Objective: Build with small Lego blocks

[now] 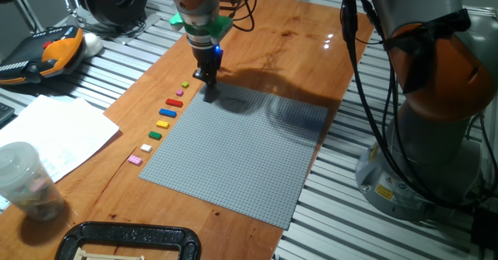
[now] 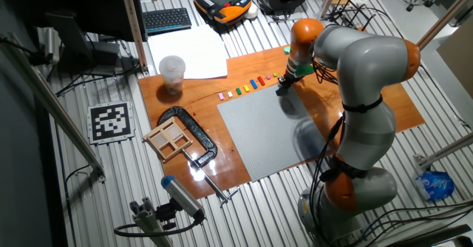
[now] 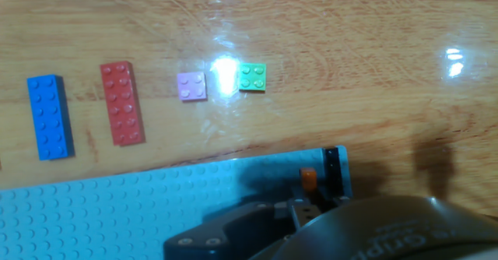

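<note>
Underneath, wooden board (image 1: 296,50) carries grey baseplate (image 1: 249,151).

Blocks (image 1: 162,124) in row beside baseplate (image 1: 241,155) (wood table (image 1: 296,42)).

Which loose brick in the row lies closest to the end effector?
The small green brick, the row's end piece beside the pink one, nearest the end effector.

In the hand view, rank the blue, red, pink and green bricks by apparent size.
1. Red brick and blue brick: both long, too alike to rank.
2. Pink brick and green brick: both small squares, too alike to rank.
</note>
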Controlling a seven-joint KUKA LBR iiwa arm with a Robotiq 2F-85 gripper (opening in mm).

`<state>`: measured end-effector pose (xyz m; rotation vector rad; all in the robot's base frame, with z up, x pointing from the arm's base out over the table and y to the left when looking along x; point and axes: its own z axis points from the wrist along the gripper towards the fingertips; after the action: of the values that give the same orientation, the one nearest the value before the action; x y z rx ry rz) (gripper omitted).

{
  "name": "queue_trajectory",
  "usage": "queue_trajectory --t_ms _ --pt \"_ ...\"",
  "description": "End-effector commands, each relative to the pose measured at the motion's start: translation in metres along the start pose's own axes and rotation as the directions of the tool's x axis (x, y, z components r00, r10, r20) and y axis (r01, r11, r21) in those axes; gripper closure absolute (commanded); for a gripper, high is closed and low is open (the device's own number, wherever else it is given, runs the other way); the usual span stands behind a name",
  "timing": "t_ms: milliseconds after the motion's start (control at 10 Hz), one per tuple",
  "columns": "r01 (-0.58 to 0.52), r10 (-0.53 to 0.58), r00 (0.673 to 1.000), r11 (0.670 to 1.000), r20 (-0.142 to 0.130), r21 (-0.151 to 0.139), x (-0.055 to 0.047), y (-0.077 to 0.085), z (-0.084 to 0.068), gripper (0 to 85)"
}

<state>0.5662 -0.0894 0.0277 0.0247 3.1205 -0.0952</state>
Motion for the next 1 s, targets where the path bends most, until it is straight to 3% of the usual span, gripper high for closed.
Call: queue_trajectory --t_ms 0,300,400,900 --pt "0.001 -0.001 1.000 1.000 0.001 -0.003 0.0001 -0.0001 0.0016 68.0" --pt "-0.005 0.005 1.000 1.000 -0.005 -0.006 0.0005 -0.0002 0.0017 68.0" --pt "-0.006 0.006 1.000 1.000 -0.005 -0.006 0.0005 -0.0002 0.0016 51.0" --pt "-0.019 0.018 1.000 1.000 -0.010 -0.010 0.0016 -0.0002 -0.0005 51.0"
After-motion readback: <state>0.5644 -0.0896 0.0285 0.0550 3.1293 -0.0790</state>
